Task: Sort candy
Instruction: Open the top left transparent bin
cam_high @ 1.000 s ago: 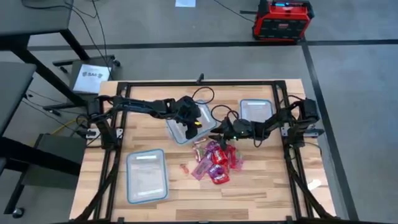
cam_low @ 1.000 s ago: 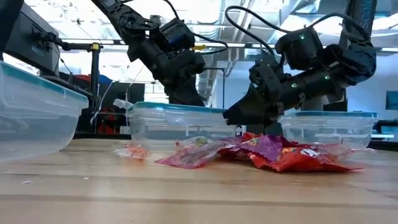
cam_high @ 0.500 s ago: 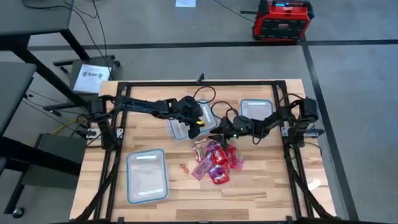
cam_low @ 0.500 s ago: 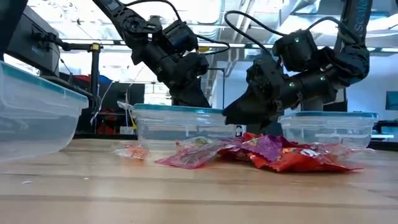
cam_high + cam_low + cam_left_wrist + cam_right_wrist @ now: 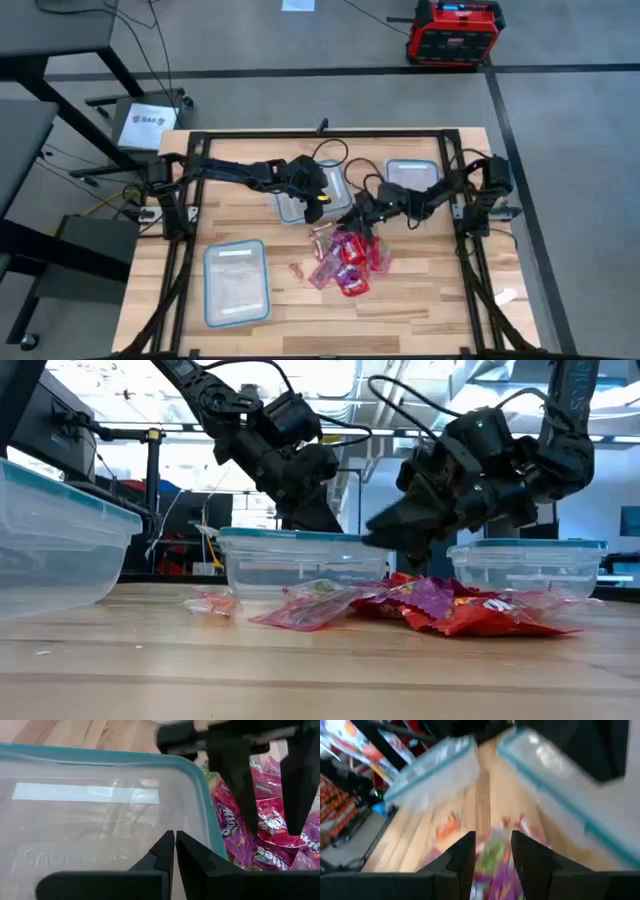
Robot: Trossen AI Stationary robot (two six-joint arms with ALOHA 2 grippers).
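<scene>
Presently, the candy [image 5: 347, 262] lies in one loose pile of red, pink and purple packets on the wooden desk [image 5: 420, 300], just in front of the centre container [image 5: 312, 192], which serves as landmark here. One small orange-red piece [image 5: 296, 271] sits apart from the pile, on the side toward the front-left container [image 5: 236, 281]. In the low view the pile [image 5: 430, 605] rests flat on the desk surface, w/ the stray piece [image 5: 212, 602] near the centre container's [image 5: 300, 560] front wall.

Left hand [image 5: 318, 193] is over the centre container, above its rim on the side nearest the candy. Left wrist view: its two fingers [image 5: 162, 855] are pressed together, tips touching, nothing between them; the container's [image 5: 90, 820] clear interior shows below, packets [image 5: 260, 820] just beyond the teal rim.

Right hand [image 5: 358, 215] is positioned between the centre container and the pile, at the pile's rear edge. Right wrist view: fingers [image 5: 462, 855] stand apart w/ a clear gap, nothing held; candy [image 5: 492, 852] blurred beneath them. Low view shows this hand [image 5: 385, 545] raised off the desk, above the pile's rear.

A third container [image 5: 412, 177] sits to the right of the centre one, under the right arm.
</scene>
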